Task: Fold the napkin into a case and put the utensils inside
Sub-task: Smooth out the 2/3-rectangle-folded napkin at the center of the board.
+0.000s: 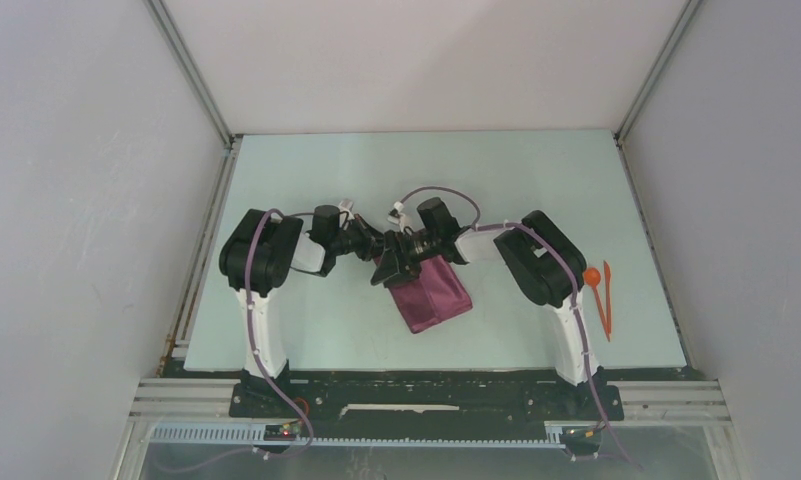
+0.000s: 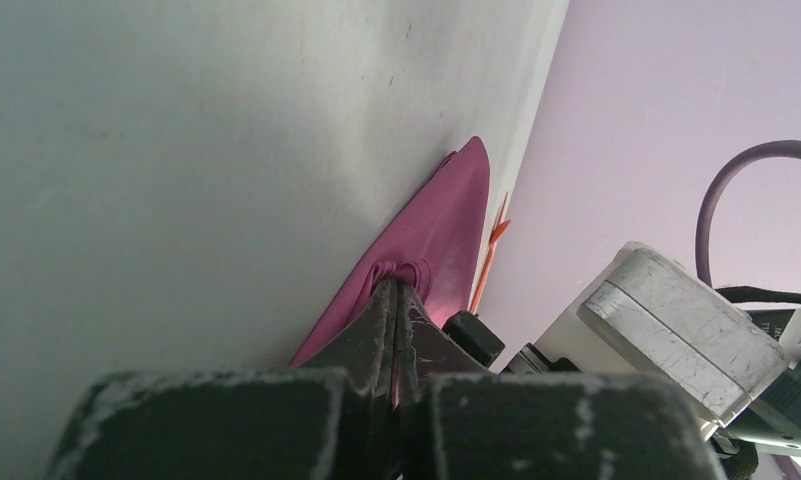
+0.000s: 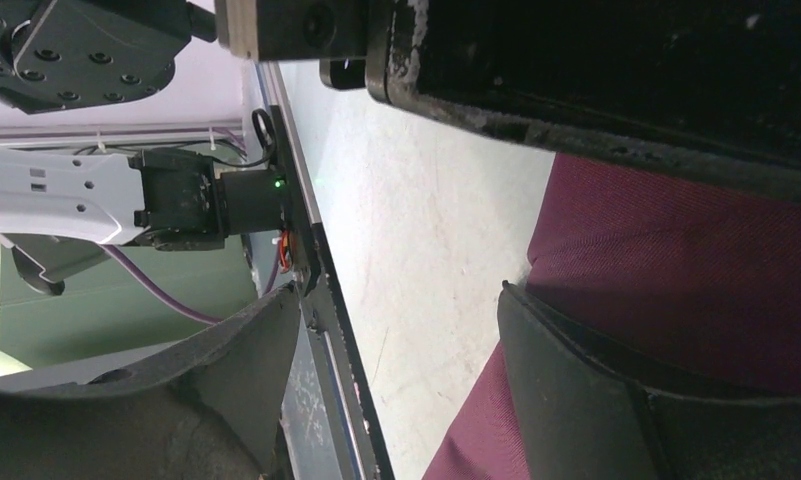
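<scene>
The maroon napkin (image 1: 434, 296) lies folded into a rough rectangle on the table, just in front of both grippers. My left gripper (image 1: 387, 268) is shut on the napkin's bunched near edge, as the left wrist view shows (image 2: 397, 287), with the cloth (image 2: 441, 235) stretching away flat on the table. My right gripper (image 1: 412, 248) is open right beside it; in the right wrist view (image 3: 401, 295) one finger rests by the napkin (image 3: 676, 260) and bare table lies between the jaws. The orange spoon (image 1: 594, 277) and the slim orange utensil (image 1: 606, 300) lie at the table's right edge.
The pale table (image 1: 426, 170) is bounded by white walls with metal rails at the left and right. A black base bar (image 1: 426, 392) runs along the near edge. The left arm's body shows in the right wrist view (image 3: 106, 190). An orange utensil shows past the napkin (image 2: 486, 262).
</scene>
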Controlling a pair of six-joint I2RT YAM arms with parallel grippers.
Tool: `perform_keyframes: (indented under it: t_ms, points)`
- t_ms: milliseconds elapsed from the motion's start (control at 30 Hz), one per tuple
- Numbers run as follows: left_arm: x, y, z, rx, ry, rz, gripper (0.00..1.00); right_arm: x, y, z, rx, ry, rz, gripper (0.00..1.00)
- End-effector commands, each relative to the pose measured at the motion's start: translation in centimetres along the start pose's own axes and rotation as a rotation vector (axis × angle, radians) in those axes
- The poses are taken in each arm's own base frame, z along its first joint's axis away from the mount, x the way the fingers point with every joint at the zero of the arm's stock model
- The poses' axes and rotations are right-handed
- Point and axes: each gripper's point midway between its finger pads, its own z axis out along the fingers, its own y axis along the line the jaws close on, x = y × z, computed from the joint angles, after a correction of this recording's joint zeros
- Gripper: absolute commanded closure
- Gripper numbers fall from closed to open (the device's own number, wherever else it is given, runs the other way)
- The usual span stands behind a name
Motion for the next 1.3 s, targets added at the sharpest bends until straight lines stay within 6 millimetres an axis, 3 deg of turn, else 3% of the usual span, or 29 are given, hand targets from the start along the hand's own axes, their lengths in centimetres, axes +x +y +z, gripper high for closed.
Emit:
perform_keyframes:
  t_ms: [0,333,633,767,867,967,1000,1167,1267]
  points:
    - [0.1,1.8,0.1,-0.04,-0.001,-0.032,1.0,2.6,0.1,-0.6,0.023,0.053,0.022,0.19]
    - [-0.1,2.3,0.3,-0.063,0.004,-0.031,1.0,6.4,2.1,-2.4,-0.015,0.07,0.032,0.19]
    - [-0.4,2.3,0.4,-0.075,0.006,-0.021,1.0,10.5,1.8,-4.7,-0.001,0.059,0.063,0.19]
    - [-0.7,1.5,0.3,-0.082,0.003,0.003,1.0,11.1,3.7,-6.4,0.012,0.036,0.028,0.19]
    - [-1.0,0.1,0.0,-0.078,0.0,0.026,1.0,10.7,4.1,-8.5,0.089,-0.011,0.028,0.19]
    - [-1.3,-2.2,-0.4,-0.066,0.0,0.052,0.98,9.6,2.4,-12.0,0.257,-0.119,0.047,0.19]
    - [-1.2,-3.1,-0.7,-0.064,0.003,0.058,0.94,8.8,0.8,-13.7,0.363,-0.182,0.071,0.19]
    - [-1.2,-7.8,-2.4,-0.041,0.004,0.121,0.65,6.2,-3.4,-20.9,0.611,-0.38,0.162,0.18]
    - [-0.6,-10.4,-4.0,-0.022,0.002,0.166,0.52,5.9,-5.7,-22.2,0.656,-0.379,0.235,0.2]
